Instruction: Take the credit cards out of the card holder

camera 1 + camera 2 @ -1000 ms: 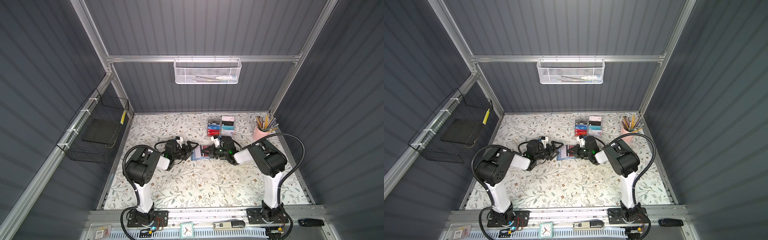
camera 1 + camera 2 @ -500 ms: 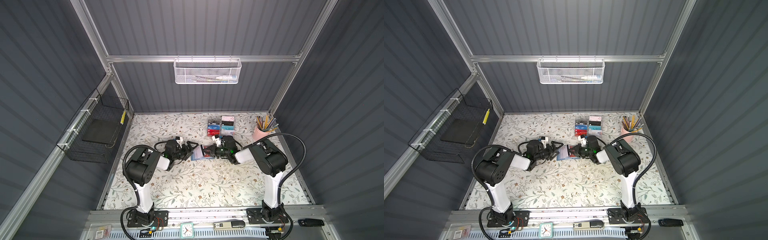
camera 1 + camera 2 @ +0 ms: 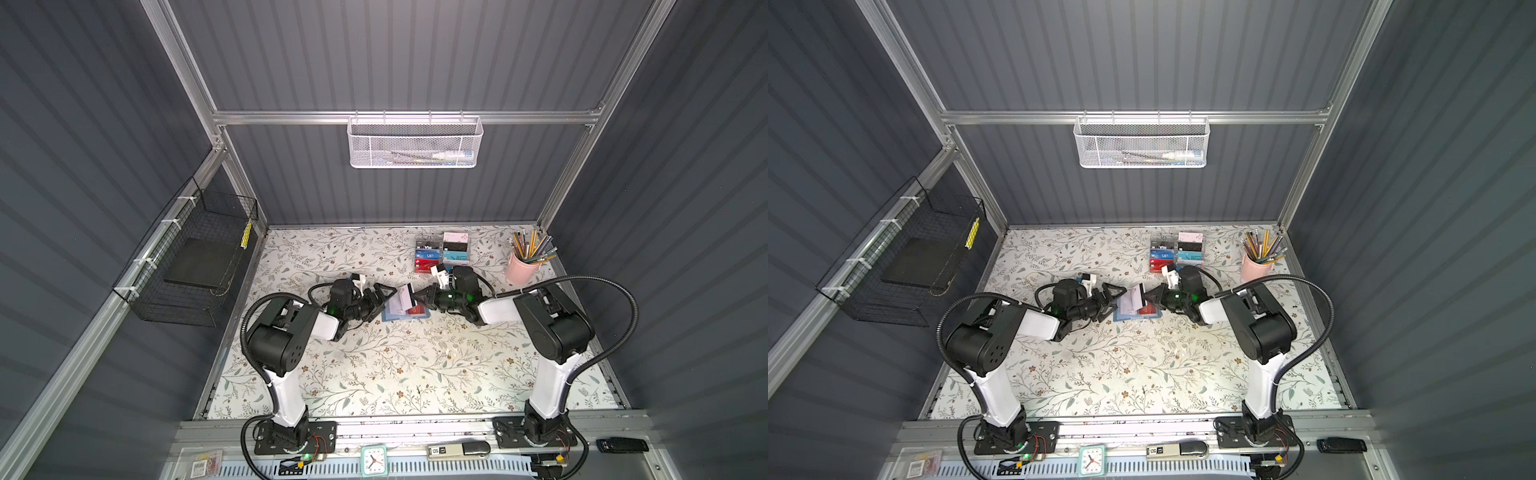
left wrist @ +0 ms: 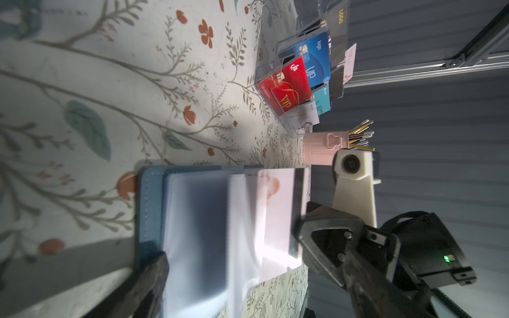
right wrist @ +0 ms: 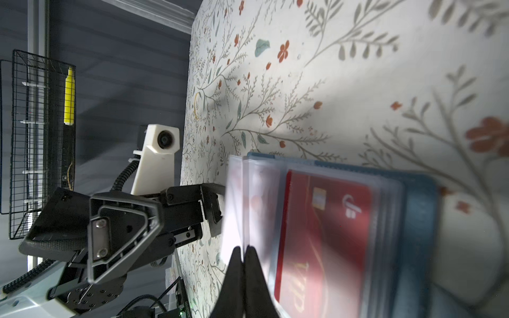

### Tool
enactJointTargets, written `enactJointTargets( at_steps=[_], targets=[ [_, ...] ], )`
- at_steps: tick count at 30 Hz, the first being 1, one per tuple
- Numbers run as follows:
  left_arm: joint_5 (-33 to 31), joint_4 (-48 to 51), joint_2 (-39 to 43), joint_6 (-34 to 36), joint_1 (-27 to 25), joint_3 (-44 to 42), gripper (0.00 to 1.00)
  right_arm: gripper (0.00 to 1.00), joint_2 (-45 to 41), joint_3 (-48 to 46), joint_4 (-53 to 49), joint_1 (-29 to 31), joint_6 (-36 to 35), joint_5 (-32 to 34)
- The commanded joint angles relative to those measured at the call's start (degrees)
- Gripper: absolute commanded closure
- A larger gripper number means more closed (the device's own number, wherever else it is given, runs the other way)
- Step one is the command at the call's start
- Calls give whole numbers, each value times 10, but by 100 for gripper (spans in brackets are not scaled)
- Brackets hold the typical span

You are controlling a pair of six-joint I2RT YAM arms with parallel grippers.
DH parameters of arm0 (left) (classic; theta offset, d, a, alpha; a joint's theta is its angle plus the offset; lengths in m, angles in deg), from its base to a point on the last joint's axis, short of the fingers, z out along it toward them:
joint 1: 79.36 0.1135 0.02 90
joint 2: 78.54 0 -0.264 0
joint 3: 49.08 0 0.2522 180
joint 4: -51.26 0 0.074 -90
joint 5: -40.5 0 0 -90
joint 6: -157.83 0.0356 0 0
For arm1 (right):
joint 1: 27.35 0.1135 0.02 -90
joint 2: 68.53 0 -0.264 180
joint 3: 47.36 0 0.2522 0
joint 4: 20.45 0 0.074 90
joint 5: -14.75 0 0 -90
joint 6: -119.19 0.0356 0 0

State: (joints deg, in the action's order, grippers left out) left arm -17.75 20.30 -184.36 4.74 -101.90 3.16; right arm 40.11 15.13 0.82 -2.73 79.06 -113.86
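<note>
The card holder (image 3: 395,318) lies open on the floral surface (image 3: 374,365) between the 2 arms, just in front of the clear acrylic card rack (image 3: 442,253).

The right fingers (image 5: 259,289) are clenched tight on the free edge of a white card (image 4: 278,209). The card stands tilted up from the open pages rather than lying flat. That pinch at the outer edge looks chosen so the card can slide out along its sleeve. I cannot tell whether a clear leaf is caught in the pinch with it.

The left fingers (image 4: 148,280) are spread wide and grasp nothing. They sit at the holder's opposite side, and 1 finger overlaps the blue cover there. My guess is they are placed to pin the holder against the pull, but contact is too blurred to confirm.

The holder is slate-blue with stitched edges, book-like, with several clear sleeves fanned loosely at the middle. The white card carries a dark stripe along 1 long edge. A red card (image 5: 325,234) with a gold chip and gold lettering lies flat in a sleeve on the right arm's half. Judging by that, at least 1 more card is left to remove.
</note>
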Motion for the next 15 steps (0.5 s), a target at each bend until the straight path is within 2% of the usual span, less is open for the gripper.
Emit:
enactJointTargets(
  at_steps=[1,8,15],
  targets=[
    [-18,128,5,29,0,-5,0,100,-34,-7,-43,-4,-48,33],
    [-35,196,56,57,0,12,0,100,-54,-16,-45,-10,-49,37],
    [-34,179,97,53,-19,18,0,100,-76,-34,-6,-12,-41,22]
  ],
)
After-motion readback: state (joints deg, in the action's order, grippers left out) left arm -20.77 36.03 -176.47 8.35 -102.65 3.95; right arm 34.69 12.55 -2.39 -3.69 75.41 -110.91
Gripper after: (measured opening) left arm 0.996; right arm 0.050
